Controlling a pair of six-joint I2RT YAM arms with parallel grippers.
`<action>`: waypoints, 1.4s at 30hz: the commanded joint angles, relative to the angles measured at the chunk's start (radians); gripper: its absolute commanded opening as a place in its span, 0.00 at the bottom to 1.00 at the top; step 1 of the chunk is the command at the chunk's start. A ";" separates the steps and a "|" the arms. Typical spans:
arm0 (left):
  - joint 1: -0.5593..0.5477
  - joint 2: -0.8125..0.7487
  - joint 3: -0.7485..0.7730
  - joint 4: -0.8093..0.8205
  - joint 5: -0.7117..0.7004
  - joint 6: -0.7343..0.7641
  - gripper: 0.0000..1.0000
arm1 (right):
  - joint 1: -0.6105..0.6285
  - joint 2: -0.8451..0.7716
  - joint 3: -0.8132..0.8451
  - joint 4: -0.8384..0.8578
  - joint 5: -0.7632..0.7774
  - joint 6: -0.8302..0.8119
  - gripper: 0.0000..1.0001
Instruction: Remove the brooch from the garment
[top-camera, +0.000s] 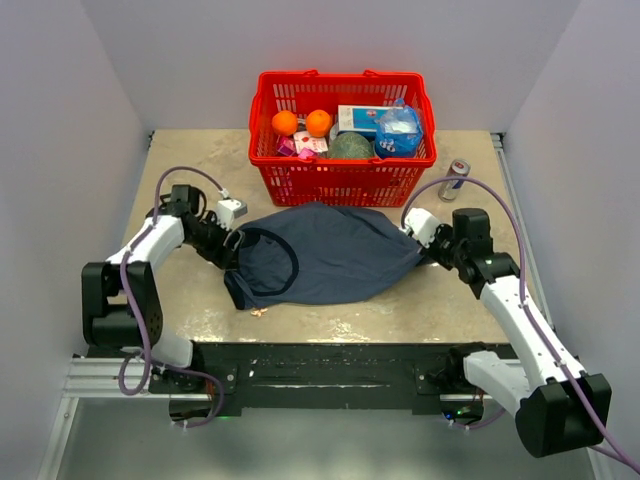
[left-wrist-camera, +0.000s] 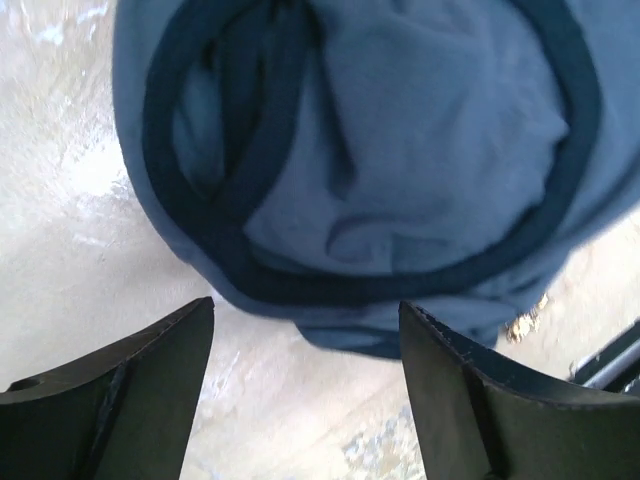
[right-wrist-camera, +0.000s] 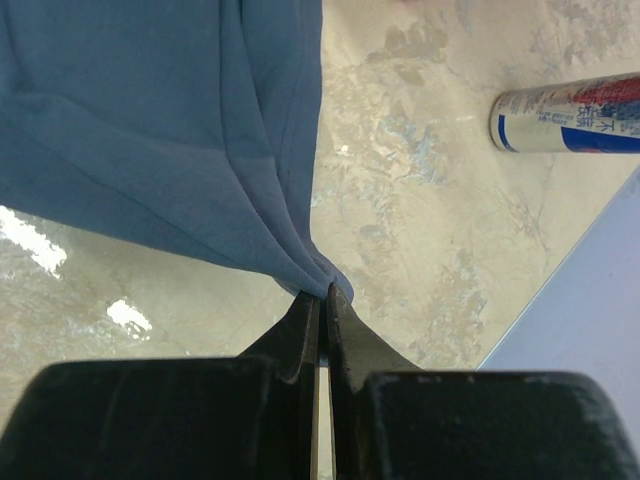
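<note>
A dark blue garment (top-camera: 330, 255) lies crumpled on the table in front of the basket. Its dark-trimmed neck opening (top-camera: 268, 262) faces left. My left gripper (top-camera: 232, 243) is open and empty at that neck end; in the left wrist view the garment (left-wrist-camera: 400, 150) lies just beyond my open left gripper (left-wrist-camera: 305, 305). My right gripper (top-camera: 425, 255) is shut on the garment's right edge; the cloth (right-wrist-camera: 150, 120) bunches into my right gripper (right-wrist-camera: 323, 292). A small golden speck (left-wrist-camera: 525, 325) lies on the table by the garment's near edge (top-camera: 258, 312). I cannot tell whether it is the brooch.
A red basket (top-camera: 340, 180) with two oranges, a box and packets stands just behind the garment. A drink can (top-camera: 455, 178) stands on the table to the right of the basket and also shows in the right wrist view (right-wrist-camera: 570, 115). Walls close in on both sides.
</note>
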 joint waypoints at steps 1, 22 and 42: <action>0.010 0.066 0.038 0.101 -0.057 -0.176 0.77 | 0.001 0.010 0.065 0.049 -0.019 0.061 0.00; 0.032 0.101 0.394 -0.162 -0.051 -0.128 0.00 | 0.000 0.075 0.172 0.175 0.052 0.176 0.00; 0.007 0.000 1.127 -0.456 -0.146 0.147 0.00 | -0.003 0.066 0.603 0.200 0.062 0.322 0.00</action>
